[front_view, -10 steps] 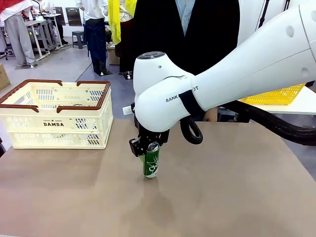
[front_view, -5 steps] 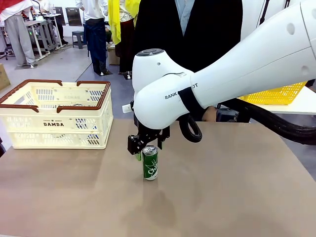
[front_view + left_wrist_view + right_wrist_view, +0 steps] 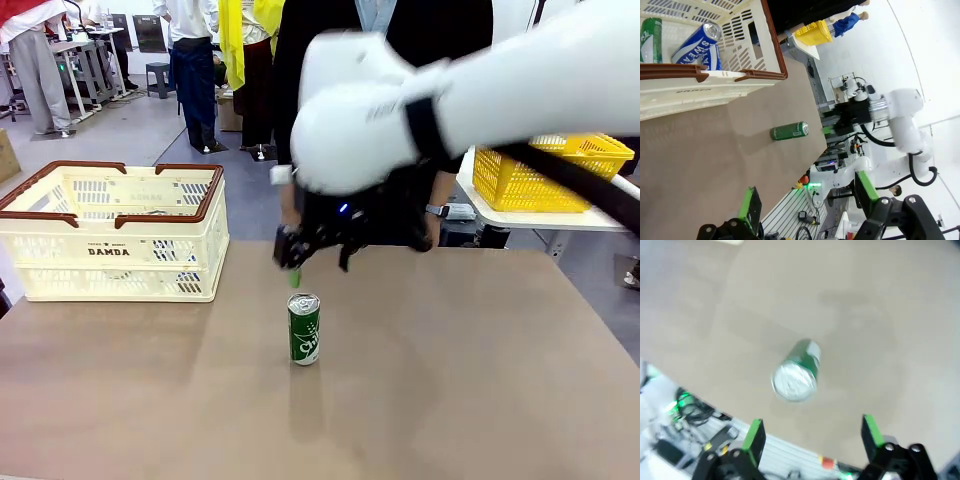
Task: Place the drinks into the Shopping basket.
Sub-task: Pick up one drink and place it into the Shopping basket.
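Front view. Green can (image 3: 304,329) stands upright on the table (image 3: 480,390), alone, near the middle, well right of the basket (image 3: 112,232). Right gripper (image 3: 318,255) hangs above and slightly behind the can, clear of it, motion-blurred; jaws apart, nothing between them. A person stands at the far edge behind the arm. A yellow basket (image 3: 530,170) sits on a side table, far right.

Left wrist view (rolled, so the table runs sideways). Left gripper (image 3: 807,202) open and empty, green pads spread wide at the bottom edge. The can (image 3: 789,131) is well ahead of the fingers; the basket (image 3: 715,80) lies off to one side of it. Inside the basket: a blue can (image 3: 695,45) lying tilted, another blue can and a second green can (image 3: 651,32) beside it.

Right wrist view. Looking almost straight down on the can (image 3: 796,374): silver lid facing the camera, body leaning away by perspective. It sits ahead of the spread fingers, a little toward the left pad (image 3: 754,437), not between them. Right gripper (image 3: 812,439) open, holding nothing.

Judgement. Three drinks are in; this one is left on the table. Its long axis is vertical, so a side grasp across the body suits. The right gripper is far nearer and nearly above; it would need to descend and centre the can between the pads. Risk: a pad clipping the rim and tipping the slim can.
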Robot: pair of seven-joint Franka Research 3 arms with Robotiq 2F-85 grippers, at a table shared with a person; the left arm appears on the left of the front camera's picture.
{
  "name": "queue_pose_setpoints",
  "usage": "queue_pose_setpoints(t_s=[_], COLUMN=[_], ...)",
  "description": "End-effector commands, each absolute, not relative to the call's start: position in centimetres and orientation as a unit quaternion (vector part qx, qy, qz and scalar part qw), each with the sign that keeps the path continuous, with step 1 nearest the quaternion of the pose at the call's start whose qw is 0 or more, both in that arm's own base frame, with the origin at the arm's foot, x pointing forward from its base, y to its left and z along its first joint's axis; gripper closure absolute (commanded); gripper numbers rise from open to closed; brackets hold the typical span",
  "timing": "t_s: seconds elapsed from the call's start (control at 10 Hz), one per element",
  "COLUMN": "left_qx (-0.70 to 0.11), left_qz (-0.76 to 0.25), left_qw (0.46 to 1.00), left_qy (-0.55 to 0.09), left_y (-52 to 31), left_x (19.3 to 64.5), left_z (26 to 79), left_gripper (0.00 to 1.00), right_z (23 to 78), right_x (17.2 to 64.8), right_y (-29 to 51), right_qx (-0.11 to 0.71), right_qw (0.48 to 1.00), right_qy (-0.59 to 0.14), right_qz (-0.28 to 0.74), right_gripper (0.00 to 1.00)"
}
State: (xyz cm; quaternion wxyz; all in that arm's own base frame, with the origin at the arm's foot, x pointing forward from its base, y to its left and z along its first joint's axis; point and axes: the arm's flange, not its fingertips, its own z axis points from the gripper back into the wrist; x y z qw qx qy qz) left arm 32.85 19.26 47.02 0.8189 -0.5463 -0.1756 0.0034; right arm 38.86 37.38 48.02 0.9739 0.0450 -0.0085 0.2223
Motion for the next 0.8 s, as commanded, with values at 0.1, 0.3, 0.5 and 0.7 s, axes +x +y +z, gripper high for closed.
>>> queue_pose_setpoints(t_s=[0.1,0.3,0.5,0.7], left_qx=[-0.545,-0.545,-0.545,-0.545], left_qz=[-0.006,-0.006,-0.006,-0.006], left_qw=[0.819,0.819,0.819,0.819], left_qy=[-0.177,-0.177,-0.177,-0.177], left_y=[19.3,19.3,19.3,19.3], left_x=[32.6,32.6,32.6,32.6], left_z=[47.0,47.0,47.0,47.0], left_gripper=[0.0,0.0,0.0,0.0], right_z=[55.6,55.6,52.4,48.4], right_x=[39.3,37.9,33.1,29.5], right_y=[17.0,0.0,-14.2,-21.9], right_qx=[0.185,0.327,0.479,0.582], right_qw=[0.979,0.942,0.873,0.809], right_qy=[0.049,0.06,0.044,-0.007], right_qz=[0.071,-0.043,-0.078,-0.085], right_gripper=[0.0,0.0,0.0,0.0])
